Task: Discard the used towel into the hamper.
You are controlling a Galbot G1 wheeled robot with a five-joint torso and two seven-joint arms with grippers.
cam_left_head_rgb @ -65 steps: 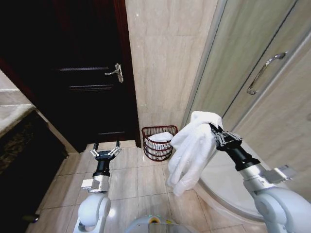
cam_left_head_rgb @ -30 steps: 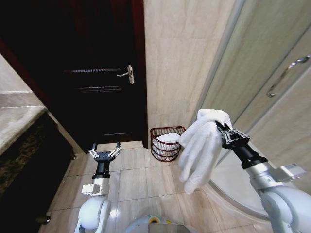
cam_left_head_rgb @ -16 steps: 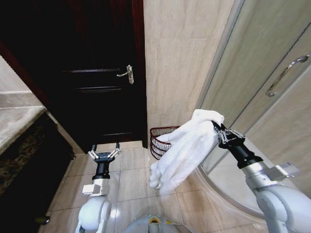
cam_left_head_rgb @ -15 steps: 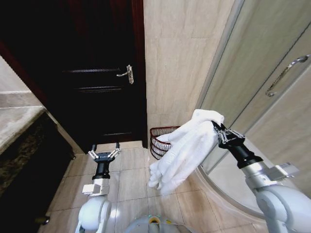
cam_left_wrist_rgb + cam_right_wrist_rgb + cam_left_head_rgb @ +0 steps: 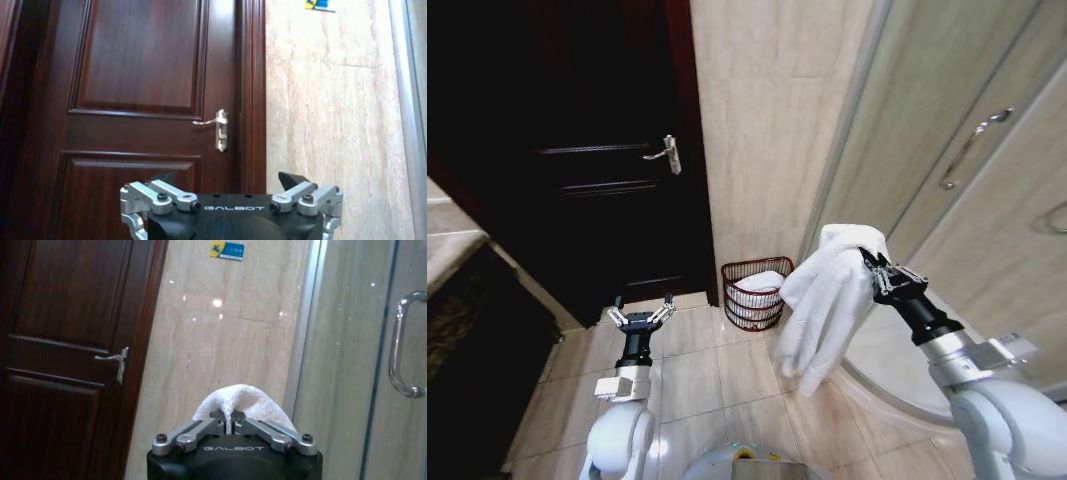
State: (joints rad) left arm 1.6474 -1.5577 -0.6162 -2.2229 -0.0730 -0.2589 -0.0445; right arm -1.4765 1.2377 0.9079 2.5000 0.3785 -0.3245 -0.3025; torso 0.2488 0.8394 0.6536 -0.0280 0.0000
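A white towel [image 5: 830, 300] hangs in folds from my right gripper [image 5: 868, 263], which is shut on its top edge, raised at the right. The right wrist view shows the towel [image 5: 243, 402] bulging up between the pinched fingers. The hamper [image 5: 754, 294], a reddish-brown wire basket with white cloth inside, stands on the floor against the tiled wall, just left of and beyond the hanging towel. My left gripper [image 5: 640, 312] is held low at the left with its fingers spread open and nothing in them; in its own wrist view it [image 5: 230, 187] faces the door.
A dark wooden door [image 5: 597, 160] with a metal handle [image 5: 665, 152] stands left of the hamper. A glass shower enclosure [image 5: 947, 150] with a handle and a curved base fills the right side. Beige floor tiles [image 5: 697, 375] lie open between my arms.
The camera has turned, shifting the whole scene left. The towel, swung out leftward half a second ago, now hangs straighter below my right gripper. The left arm holds still.
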